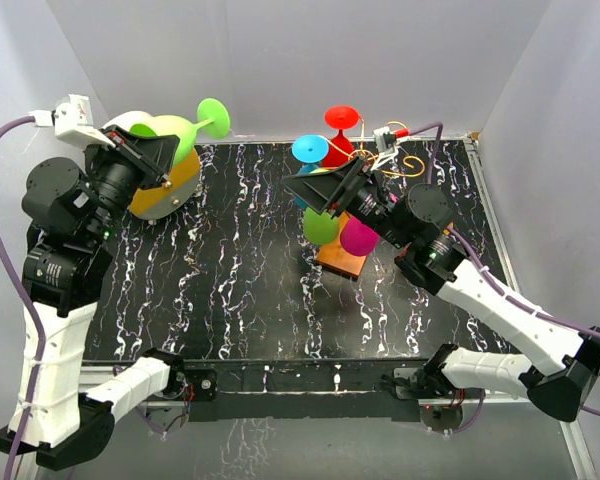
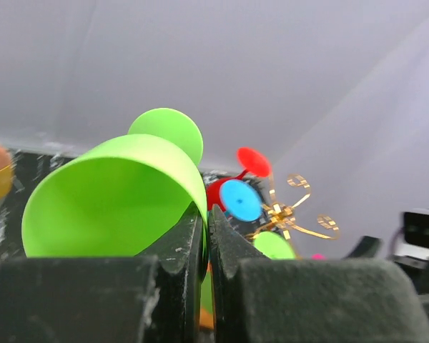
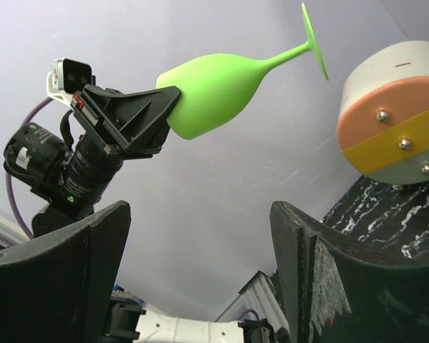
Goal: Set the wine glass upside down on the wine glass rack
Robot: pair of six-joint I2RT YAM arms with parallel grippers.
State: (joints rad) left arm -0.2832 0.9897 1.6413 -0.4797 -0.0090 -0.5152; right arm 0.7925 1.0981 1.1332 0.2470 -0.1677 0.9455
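While the left gripper (image 1: 168,148) holds it in the air over the far left corner of the table (image 1: 240,300), the lime-green wine glass (image 1: 187,128) lies almost on its side. Its long axis runs from the open mouth at the gripper out to the round foot, which points toward the back wall and a little upward. The fingers (image 2: 182,243) are pressed together on the rim of the bowl.

From the left wrist, the stem is hidden behind the bowl. Just below the glass sits a cream and orange cylinder (image 1: 165,195), partly covered by the arm.

Well apart, just right of the middle at the back of the table, stands the wine glass rack (image 1: 340,262). A red glass (image 1: 342,118), a blue glass (image 1: 310,149), a green glass (image 1: 322,228) and a pink glass (image 1: 358,238) crowd it. From above, its post is hidden behind the right gripper (image 3: 200,214), whose jaws stand wide apart around nothing.
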